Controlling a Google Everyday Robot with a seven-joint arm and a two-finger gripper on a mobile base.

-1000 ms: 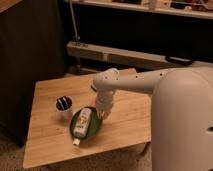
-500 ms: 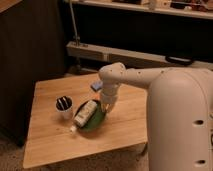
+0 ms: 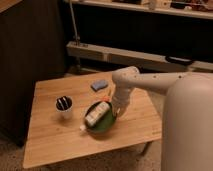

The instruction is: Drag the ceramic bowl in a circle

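The ceramic bowl [image 3: 103,125] is a wide, shallow, glossy green dish near the middle of the wooden table [image 3: 50,142]. A white bottle [image 3: 95,116] lies on its side inside it. My gripper [image 3: 116,108] is at the end of the white arm, down at the bowl's right rim and seemingly touching it. The arm hides the rim there.
A small white cup [image 3: 64,107] with a dark inside stands left of the bowl. A blue sponge [image 3: 99,85] lies at the table's back edge, with a small orange item [image 3: 104,97] just behind the bowl. The robot's white body fills the right side.
The bowl with the bottle has slid to the right across the table, away from the cup. My gripper and arm moved right with it.
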